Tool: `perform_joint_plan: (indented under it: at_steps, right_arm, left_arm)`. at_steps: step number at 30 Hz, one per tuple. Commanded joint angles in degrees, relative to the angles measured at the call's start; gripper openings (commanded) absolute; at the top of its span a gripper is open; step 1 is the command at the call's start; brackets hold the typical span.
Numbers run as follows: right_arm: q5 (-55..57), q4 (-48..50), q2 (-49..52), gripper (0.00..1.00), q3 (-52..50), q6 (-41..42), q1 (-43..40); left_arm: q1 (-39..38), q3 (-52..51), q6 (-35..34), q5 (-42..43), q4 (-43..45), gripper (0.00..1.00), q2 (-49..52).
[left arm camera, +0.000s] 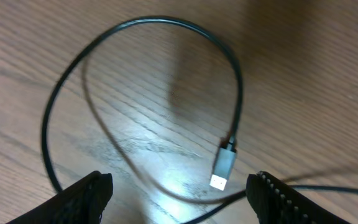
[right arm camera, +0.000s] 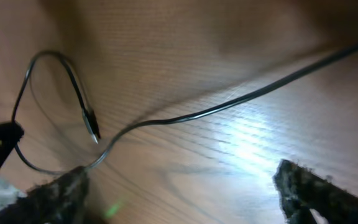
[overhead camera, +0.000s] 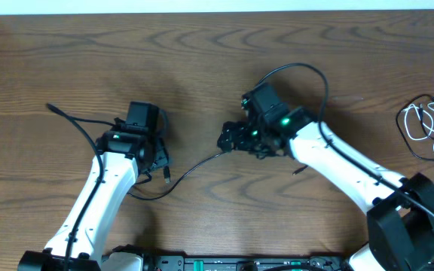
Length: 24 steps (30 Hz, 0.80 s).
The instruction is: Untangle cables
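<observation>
Left end effector (left arm camera: 180,183) spread; black cable (left arm camera: 235,81) loops ahead, plug (left arm camera: 223,165) at 1 o'clock of the gap, axis 1-to-7. Right end effector (right arm camera: 182,174) spread over its straight run. White cable (overhead camera: 428,124) coiled at tabletop (overhead camera: 66,60) 3 o'clock edge, right arm nearer.

2 white-shelled arms (overhead camera: 100,192), black joints (overhead camera: 405,222) and wiring (overhead camera: 300,68), green lights (overhead camera: 284,121), black ribbed fingers (left arm camera: 89,193)

You are looking at a wood-grain surface (overhead camera: 202,68) carrying a black cable (overhead camera: 194,167) lying loose near its middle and a white cable (overhead camera: 426,124) sitting coiled at its right edge.
</observation>
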Motion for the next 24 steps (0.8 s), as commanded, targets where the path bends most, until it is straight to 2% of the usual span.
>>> perform_joint_plan:
  at_steps: [1,5,9,20,24]
  right_arm:
    - [5.7,1.0,1.7,0.85,-0.7,10.2,3.0]
    - [10.9,3.9,4.3,0.8,-0.7,15.1,6.5]
    - [11.0,9.6,7.9,0.76,-0.7,15.3,9.3]
    - [13.1,17.7,14.2,0.79,-0.7,18.0,12.0]
    - [17.6,19.3,14.3,0.74,-0.7,18.9,11.6]
  left_arm:
    - [1.0,0.5,-1.5,-1.2,-0.7,0.74,-0.1]
    - [1.0,0.5,-1.5,-1.2,-0.6,0.75,-0.1]
    - [1.0,0.5,-1.5,-1.2,-0.6,0.74,-0.1]
    - [1.0,0.5,-1.5,-1.2,-0.7,0.74,-0.1]
    - [1.0,0.5,-1.5,-1.2,-0.7,0.74,-0.1]
